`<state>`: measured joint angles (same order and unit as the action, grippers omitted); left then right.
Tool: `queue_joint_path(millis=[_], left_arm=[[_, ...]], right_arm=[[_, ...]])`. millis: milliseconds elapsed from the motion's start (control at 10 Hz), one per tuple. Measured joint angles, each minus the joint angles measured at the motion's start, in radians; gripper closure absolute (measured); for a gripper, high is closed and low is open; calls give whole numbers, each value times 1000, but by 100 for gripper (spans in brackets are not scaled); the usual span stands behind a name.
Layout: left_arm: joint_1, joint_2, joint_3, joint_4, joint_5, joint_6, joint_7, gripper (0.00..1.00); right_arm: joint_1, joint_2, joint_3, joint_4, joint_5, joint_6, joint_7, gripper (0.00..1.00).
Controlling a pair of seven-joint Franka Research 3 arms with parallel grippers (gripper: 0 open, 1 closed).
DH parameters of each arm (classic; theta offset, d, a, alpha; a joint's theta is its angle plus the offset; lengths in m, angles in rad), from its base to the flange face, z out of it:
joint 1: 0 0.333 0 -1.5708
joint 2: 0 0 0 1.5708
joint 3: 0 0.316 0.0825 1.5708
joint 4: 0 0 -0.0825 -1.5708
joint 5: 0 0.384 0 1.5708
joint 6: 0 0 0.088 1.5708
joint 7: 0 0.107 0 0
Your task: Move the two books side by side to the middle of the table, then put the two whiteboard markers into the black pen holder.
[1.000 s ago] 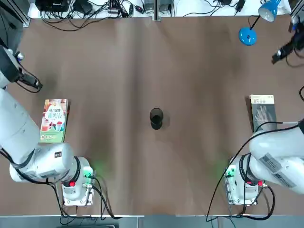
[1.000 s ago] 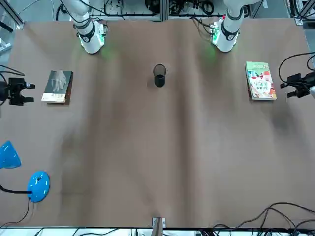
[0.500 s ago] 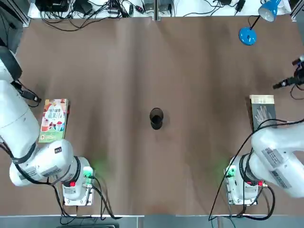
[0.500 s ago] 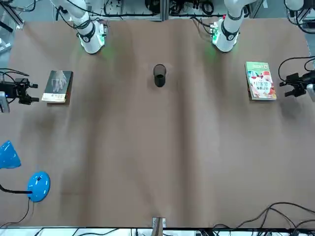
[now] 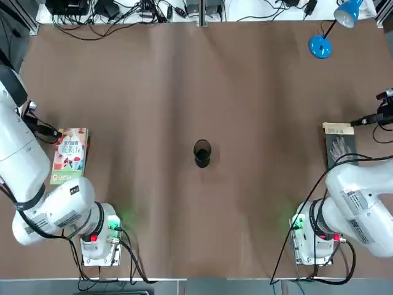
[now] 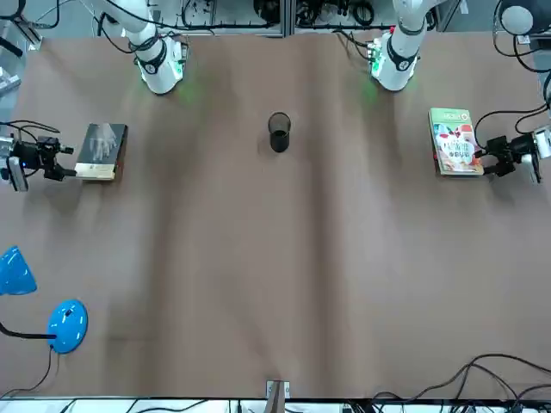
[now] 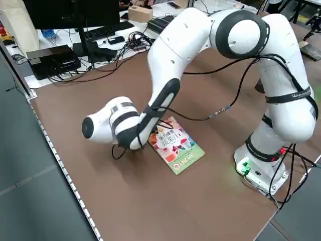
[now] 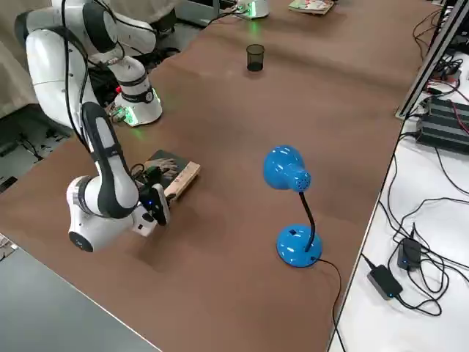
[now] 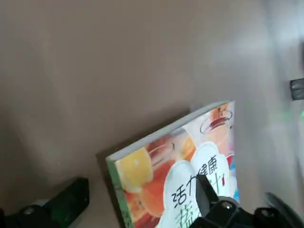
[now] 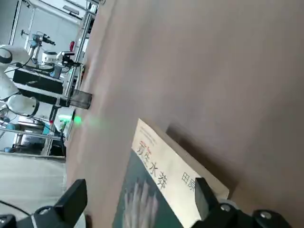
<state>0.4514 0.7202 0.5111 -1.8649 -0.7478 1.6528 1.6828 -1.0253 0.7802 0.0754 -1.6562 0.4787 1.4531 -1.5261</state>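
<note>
The colourful book (image 5: 69,155) lies flat at the table's (image 5: 202,80) left side, the dark grey book (image 5: 339,145) at its right side. My left gripper (image 9: 141,184) is open, low at the far left corner of the colourful book (image 9: 190,166), its fingers (image 9: 73,197) either side of that corner. Open too, my right gripper (image 10: 138,187) hangs at the far end of the grey book (image 10: 156,194). The black pen holder (image 5: 202,152) stands upright mid-table. The whiteboard markers are out of view.
A blue desk lamp (image 5: 320,47) stands at the far right corner, its head (image 8: 286,170) over the table. Cables and power strips run along the far edge. Bare brown tabletop stretches between the books around the pen holder (image 6: 278,132).
Both grippers have come nearer and lower, each closing in on the far end of its own book. Books and pen holder have not moved.
</note>
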Motion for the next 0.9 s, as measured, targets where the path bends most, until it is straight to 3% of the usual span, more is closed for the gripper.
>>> queue_joint_path(millis=[300, 600, 900], left_arm=[[3, 9, 0, 0, -27, -70, 0, 1], [5, 19, 0, 0, -63, -75, 0, 16], [15, 27, 0, 1, -80, -75, 0, 65]], right_arm=[[-12, 35, 0, 44, 9, 4, 0, 0], [-12, 56, 5, 86, 25, 1, 0, 0], [-11, 56, 17, 111, 31, -47, 77, 0]])
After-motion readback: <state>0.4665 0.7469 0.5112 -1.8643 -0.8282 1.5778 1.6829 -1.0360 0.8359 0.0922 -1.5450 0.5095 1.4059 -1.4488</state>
